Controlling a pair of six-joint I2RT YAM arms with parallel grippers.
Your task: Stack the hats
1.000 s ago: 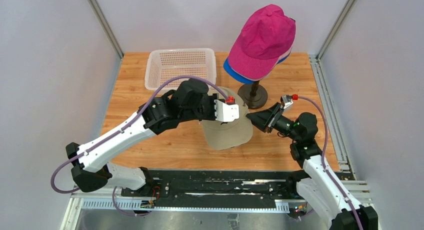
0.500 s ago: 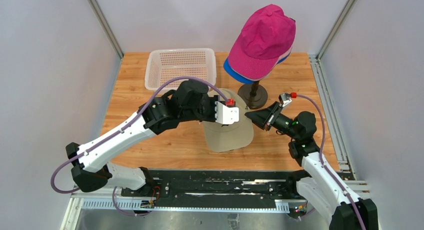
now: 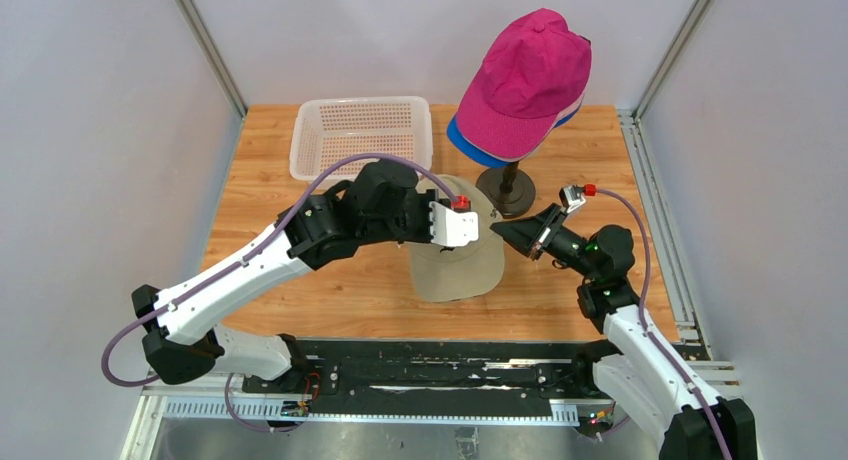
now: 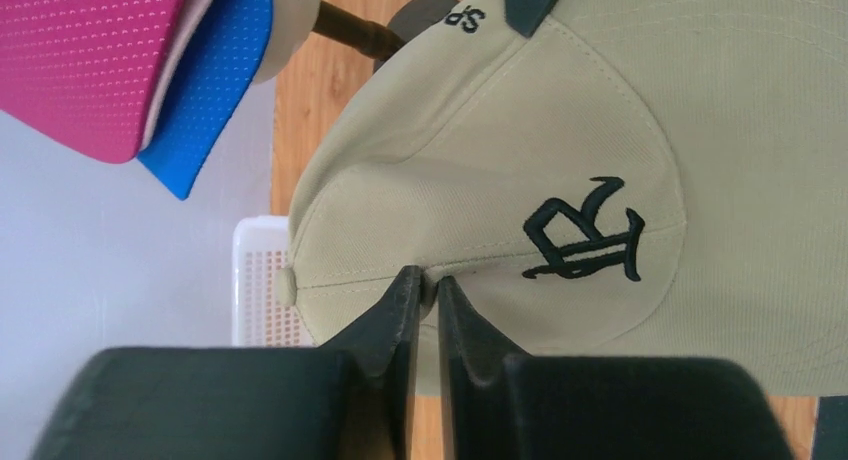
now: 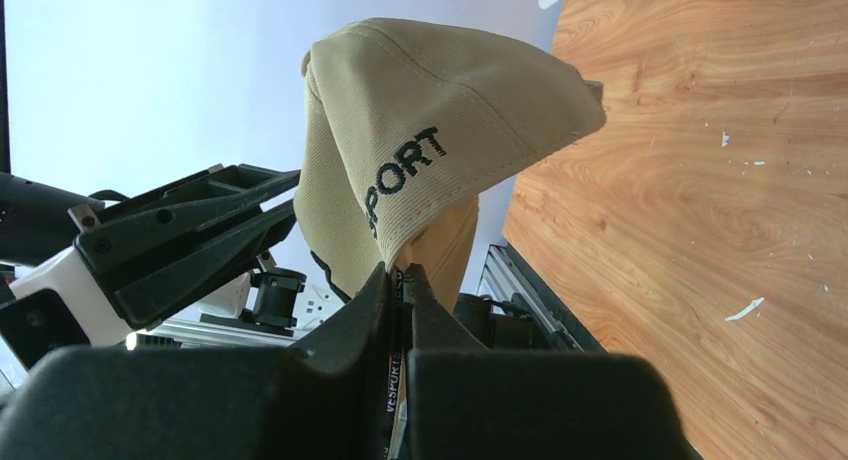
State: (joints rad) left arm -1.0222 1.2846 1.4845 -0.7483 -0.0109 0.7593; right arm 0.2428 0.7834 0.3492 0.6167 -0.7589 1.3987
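Note:
The khaki cap point(image 3: 458, 264) with a dark logo point(image 4: 585, 232) hangs above the table between both arms. My left gripper point(image 4: 425, 280) is shut on a pinch of its crown fabric; in the top view it point(image 3: 455, 223) sits over the cap. My right gripper point(image 5: 400, 272) is shut on the cap's side edge point(image 5: 420, 160), near the "SPORT" lettering; in the top view it point(image 3: 503, 235) is at the cap's right. The magenta cap point(image 3: 528, 75) tops a stack on the stand, with the royal blue cap's brim point(image 3: 470, 145) under it. Other caps are hidden.
A white perforated basket point(image 3: 362, 135) stands at the back left. The dark stand base point(image 3: 505, 193) is just behind the right gripper. Metal frame posts and grey walls close in the table on both sides.
The right gripper has closed on the cap's edge. The left gripper and the cap have barely moved.

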